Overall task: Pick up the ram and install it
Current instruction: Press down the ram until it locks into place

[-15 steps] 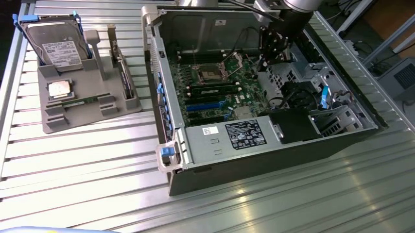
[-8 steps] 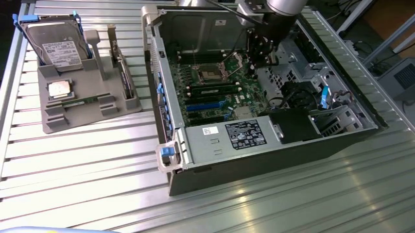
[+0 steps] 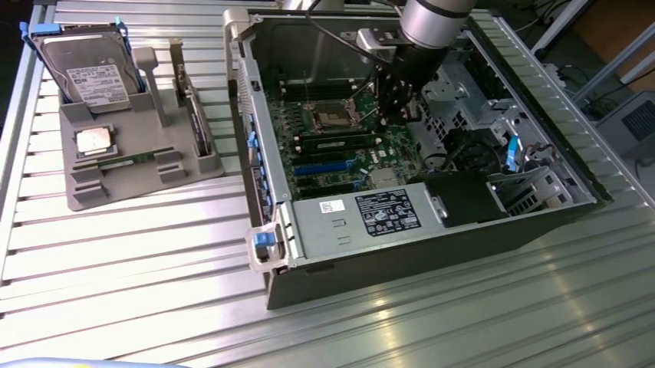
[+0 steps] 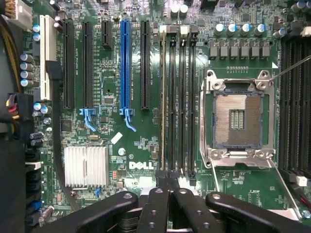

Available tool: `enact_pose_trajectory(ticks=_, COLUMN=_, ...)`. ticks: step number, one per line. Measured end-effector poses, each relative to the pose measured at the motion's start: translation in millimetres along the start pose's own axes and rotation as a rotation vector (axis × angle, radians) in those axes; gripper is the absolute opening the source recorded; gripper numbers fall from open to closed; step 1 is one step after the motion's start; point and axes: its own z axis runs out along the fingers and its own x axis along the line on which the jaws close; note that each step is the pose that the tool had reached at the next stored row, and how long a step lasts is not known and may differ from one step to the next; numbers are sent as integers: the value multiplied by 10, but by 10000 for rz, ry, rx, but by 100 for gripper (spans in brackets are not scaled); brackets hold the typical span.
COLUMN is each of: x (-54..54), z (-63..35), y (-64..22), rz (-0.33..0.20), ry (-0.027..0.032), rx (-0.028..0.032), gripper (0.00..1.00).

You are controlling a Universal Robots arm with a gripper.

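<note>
Arm (image 3: 430, 19): silver-grey cylindrical wrist, black cable alongside. Gripper (image 4: 167, 187): matte black, linked curved bars with round pivot screws, black fingers (image 4: 159, 204).

The table (image 3: 123, 253) is ribbed bare metal, bright where light strikes it. The open computer case (image 3: 307, 230) is dull grey sheet metal with blue plastic clips. In the upper left of the exterior view, a matt grey plastic holder (image 3: 133, 180) carries a hard drive (image 3: 87, 65) with a brushed metal face and a white paper label. In the wrist view, the motherboard (image 4: 141, 141) is glossy green, its heatsink (image 4: 86, 166) finned pale metal, its slots black, blue and white plastic. The gripper (image 4: 167, 208) is smooth matt black.
</note>
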Motion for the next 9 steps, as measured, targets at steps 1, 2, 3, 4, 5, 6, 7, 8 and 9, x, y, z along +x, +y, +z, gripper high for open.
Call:
enact_pose_trajectory(ticks=1, x=1, z=24, y=-1, rz=-1, ry=-1, rx=0, gripper=10)
enact_pose_trajectory(ticks=2, x=3, z=54, y=-1, rz=0, ry=0, rx=0, gripper=10)
enact_pose_trajectory(ticks=3, x=2, z=89, y=-2, rz=0, ry=7, rx=-2, gripper=10)
enact_pose_trajectory(ticks=4, x=3, z=95, y=-2, rz=-1, ry=6, rx=-2, gripper=10)
enact_pose_trajectory(ticks=5, x=2, z=96, y=-2, rz=0, ry=3, rx=-1, gripper=10)
enact_pose_trajectory(ticks=6, x=1, z=81, y=-3, rz=-1, ry=-10, rx=4, gripper=10)
enact_pose_trajectory(ticks=7, x=6, z=-3, y=0, rz=0, ry=-4, rx=3, gripper=10)
enact_pose_trajectory(ticks=8, x=11, z=-89, y=3, rz=0, ry=0, rx=1, gripper=10)
enact_pose_trajectory(ticks=9, x=11, z=-90, y=21, rz=-2, ry=-6, rx=2, gripper=10)
